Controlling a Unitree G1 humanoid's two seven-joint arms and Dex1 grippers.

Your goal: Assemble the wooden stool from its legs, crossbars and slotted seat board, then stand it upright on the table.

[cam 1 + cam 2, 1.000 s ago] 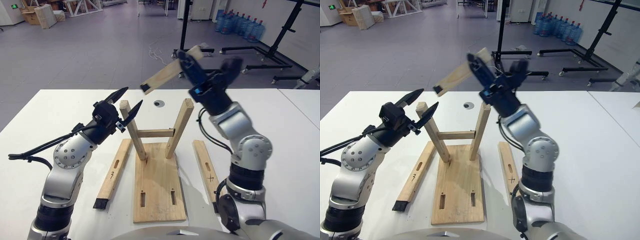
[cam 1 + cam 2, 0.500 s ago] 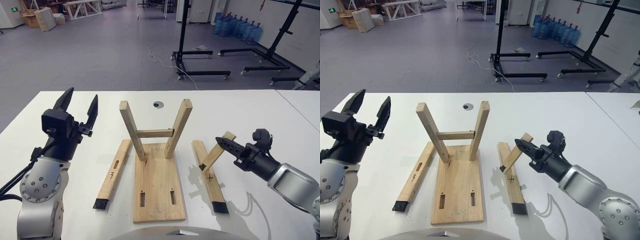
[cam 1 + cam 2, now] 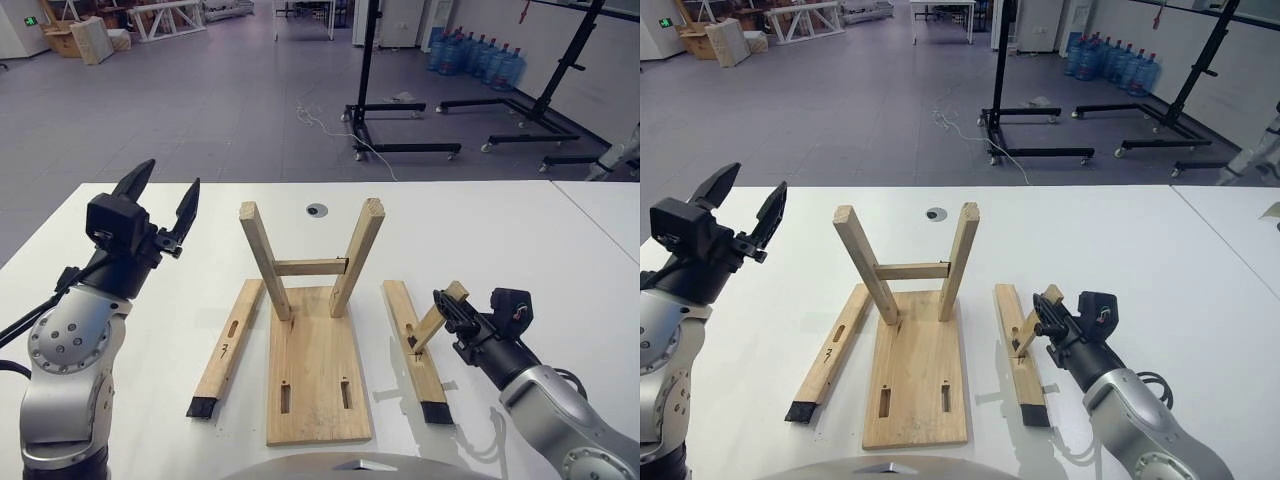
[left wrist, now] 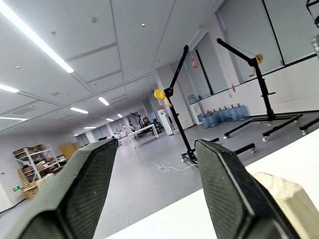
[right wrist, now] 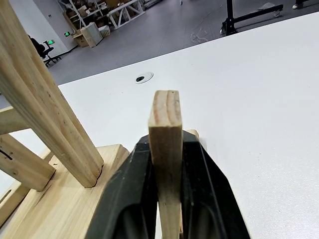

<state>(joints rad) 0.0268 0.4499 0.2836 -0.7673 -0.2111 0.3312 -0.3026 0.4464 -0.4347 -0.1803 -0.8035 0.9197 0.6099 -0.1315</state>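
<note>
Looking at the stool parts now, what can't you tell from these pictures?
- Right wrist view: the right gripper hides the lower end of the crossbar, so whether it sits in the flat leg's slot is unclear; in the eye views that spot is too small.
- Left wrist view: a wooden piece is cut off by the edge and the left gripper.

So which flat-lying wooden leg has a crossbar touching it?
The black-tipped wooden leg right of the slotted wooden seat board: the right gripper holds a short wooden crossbar tilted against its slot. The left leg lies alone.
</note>
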